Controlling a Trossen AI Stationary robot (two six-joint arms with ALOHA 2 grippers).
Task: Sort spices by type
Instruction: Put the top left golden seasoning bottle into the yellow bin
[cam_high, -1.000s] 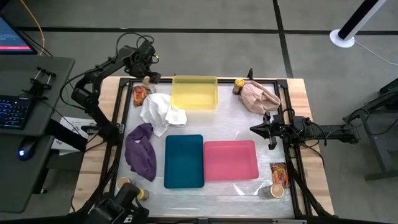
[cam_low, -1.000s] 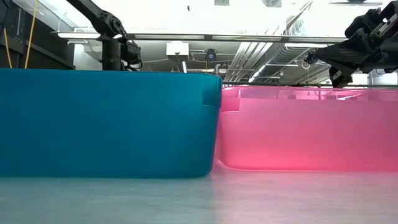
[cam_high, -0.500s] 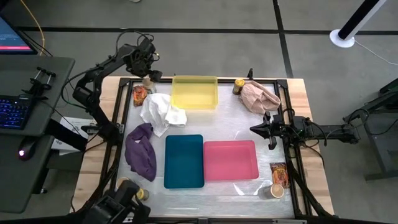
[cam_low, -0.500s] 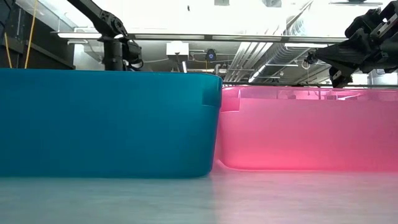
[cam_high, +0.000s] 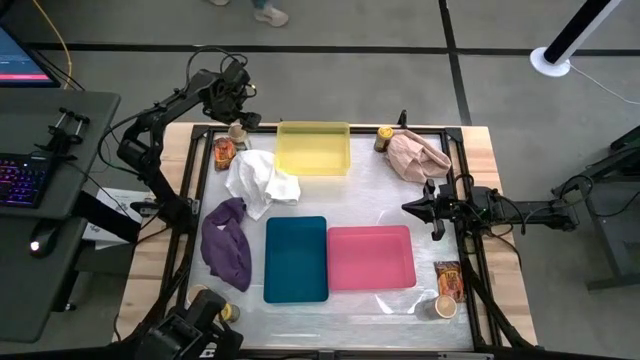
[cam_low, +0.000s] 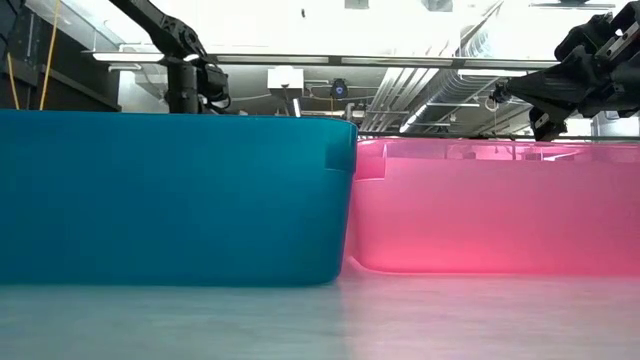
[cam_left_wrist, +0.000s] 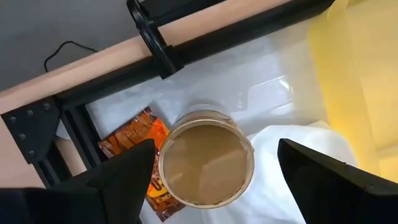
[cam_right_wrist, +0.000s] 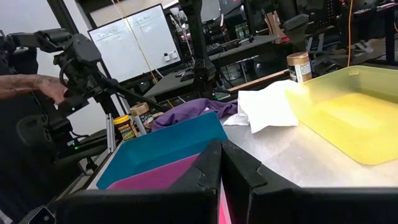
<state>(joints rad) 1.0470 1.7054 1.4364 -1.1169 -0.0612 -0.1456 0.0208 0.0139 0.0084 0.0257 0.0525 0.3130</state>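
The small round jar with a tan lid (cam_left_wrist: 205, 157) stands at the far left corner of the table, just beside a flat orange-red foil packet (cam_left_wrist: 134, 149) and touching the edge of a crumpled white cloth (cam_high: 262, 180). The left gripper (cam_left_wrist: 211, 171) hangs directly above this jar, its fingers spread wide on either side of the lid and closed on nothing, a stance that looks set for a straight descent onto the jar.

The other spices lie scattered at the table's edges: 1 yellow-lidded jar (cam_high: 384, 136) at the far edge beside a bunched pink cloth (cam_high: 418, 156), 1 foil packet (cam_high: 449, 279) and 1 tan-lidded jar (cam_high: 444, 306) at the near right corner, and 2 jars (cam_high: 213, 303) at the near left corner below a purple cloth (cam_high: 227, 243); the right wrist view shows 1 of these with a yellow lid (cam_right_wrist: 124, 127).

A yellow rectangular plastic tray (cam_high: 313, 149), a teal tray (cam_high: 296, 259) and a pink tray (cam_high: 371, 257) sit in the middle with nothing inside, probably 1 for each type. Sorting appears not yet begun.

The right gripper (cam_high: 410, 208) waits over the table's right side, beyond the pink tray, its fingers pressed together and holding nothing. A person's forearm (cam_right_wrist: 28, 84) shows in the room beyond.
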